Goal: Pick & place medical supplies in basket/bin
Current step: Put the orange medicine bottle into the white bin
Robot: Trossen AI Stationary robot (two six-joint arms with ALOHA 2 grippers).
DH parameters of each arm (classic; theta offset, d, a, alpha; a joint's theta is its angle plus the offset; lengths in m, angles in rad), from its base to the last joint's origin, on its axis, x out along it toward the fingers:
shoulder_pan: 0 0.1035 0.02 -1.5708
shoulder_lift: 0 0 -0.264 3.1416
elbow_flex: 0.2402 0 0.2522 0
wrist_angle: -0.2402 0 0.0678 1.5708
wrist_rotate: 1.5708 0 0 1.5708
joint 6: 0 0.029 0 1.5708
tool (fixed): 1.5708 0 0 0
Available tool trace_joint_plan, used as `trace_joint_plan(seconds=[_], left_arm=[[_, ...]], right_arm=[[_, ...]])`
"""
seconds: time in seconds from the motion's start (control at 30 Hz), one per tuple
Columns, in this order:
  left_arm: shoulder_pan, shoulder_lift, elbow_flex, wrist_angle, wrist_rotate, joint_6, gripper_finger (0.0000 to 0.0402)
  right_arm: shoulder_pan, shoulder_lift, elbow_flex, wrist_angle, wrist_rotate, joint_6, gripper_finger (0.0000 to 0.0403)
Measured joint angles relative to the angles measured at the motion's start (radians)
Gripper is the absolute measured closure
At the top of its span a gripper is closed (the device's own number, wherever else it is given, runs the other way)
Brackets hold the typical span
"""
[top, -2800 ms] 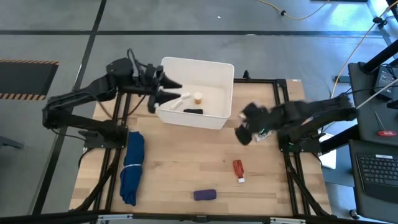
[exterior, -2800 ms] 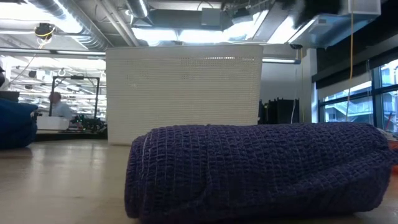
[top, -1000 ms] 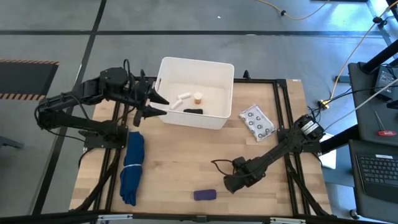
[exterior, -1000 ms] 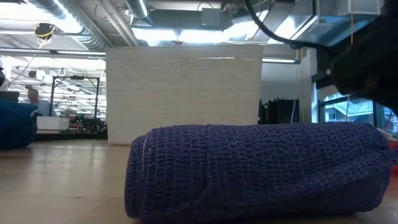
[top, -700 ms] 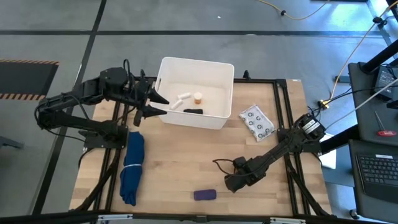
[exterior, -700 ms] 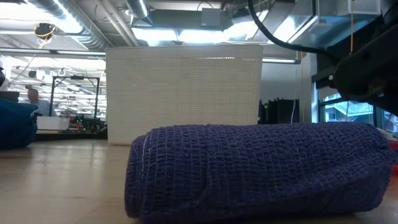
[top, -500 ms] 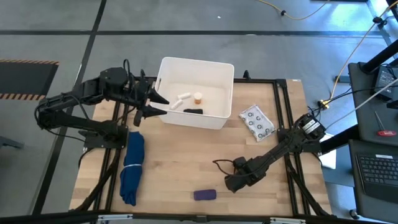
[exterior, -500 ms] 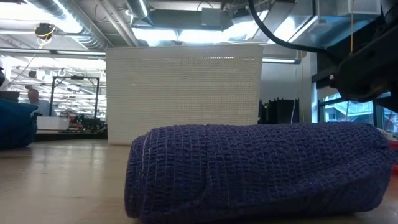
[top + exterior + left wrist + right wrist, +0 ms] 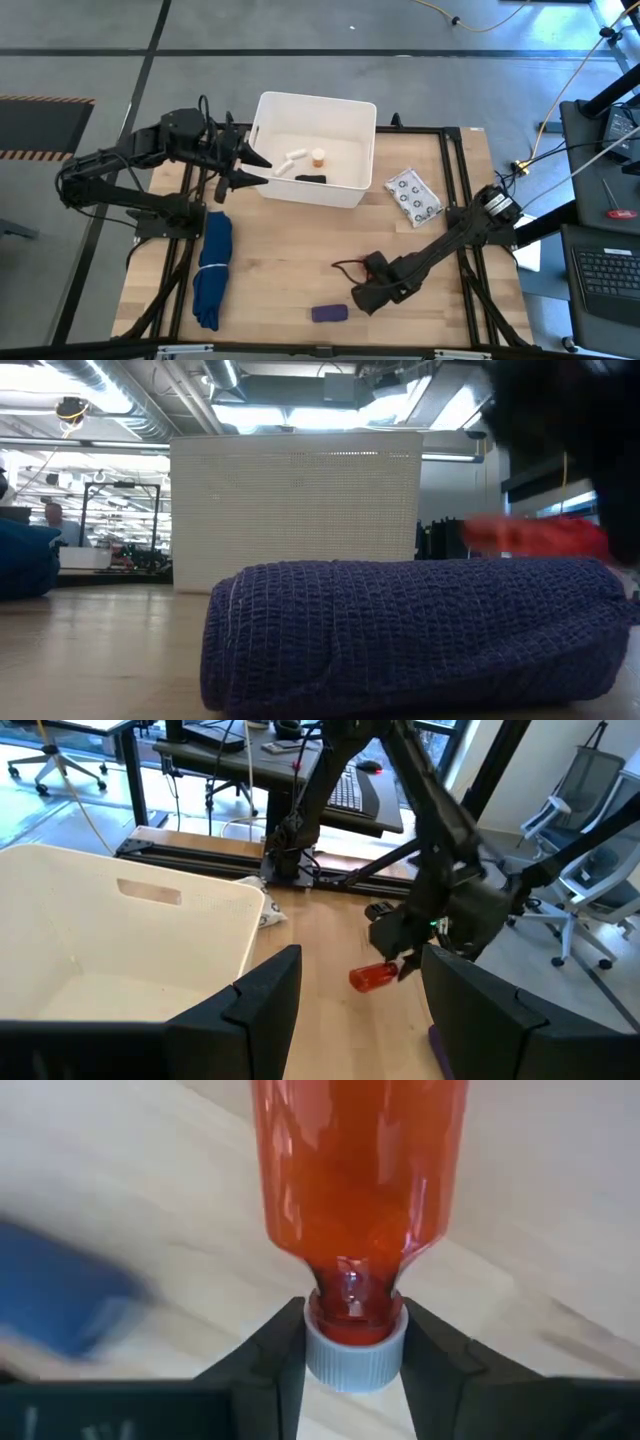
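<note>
Red tube (image 9: 535,536) smeared by blur in low view, body cut off at 12 o'clock in right wrist view; purple roll (image 9: 415,635) clipped at 9 o'clock.

Red tube (image 9: 358,1190) w/ grey-white cap; purple oblong (image 9: 410,635), knit grid texture; white tub (image 9: 275,190); silvery dotted blister pack (image 9: 413,196); blue cloth (image 9: 212,268); black grippers.
</note>
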Motion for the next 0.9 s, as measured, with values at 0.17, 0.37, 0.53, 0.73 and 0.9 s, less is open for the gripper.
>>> trace_joint_plan(seconds=[0.17,0.37,0.53,0.73,0.9], left_arm=[[0.000,-0.017,0.000,0.001,0.001,-0.011,0.0201],[0.000,-0.074,0.000,0.001,0.015,-0.044,0.0201],[0.000,-0.133,0.000,0.002,0.014,-0.076,0.0201],[0.000,-0.163,0.000,0.000,-0.002,-0.088,0.0201],[0.000,-0.157,0.000,-0.001,-0.003,-0.088,0.0201]], right_arm=[[-0.030,-0.010,0.227,-0.153,0.201,-0.105,0.0274],[-0.117,-0.011,0.541,-0.401,0.405,-0.328,0.0275],[-0.261,-0.012,0.759,-0.500,0.464,-0.590,0.0275],[-0.494,-0.013,0.926,-0.463,0.459,-0.963,0.0275],[-0.712,-0.013,0.969,-0.398,0.363,-1.186,0.0275]])
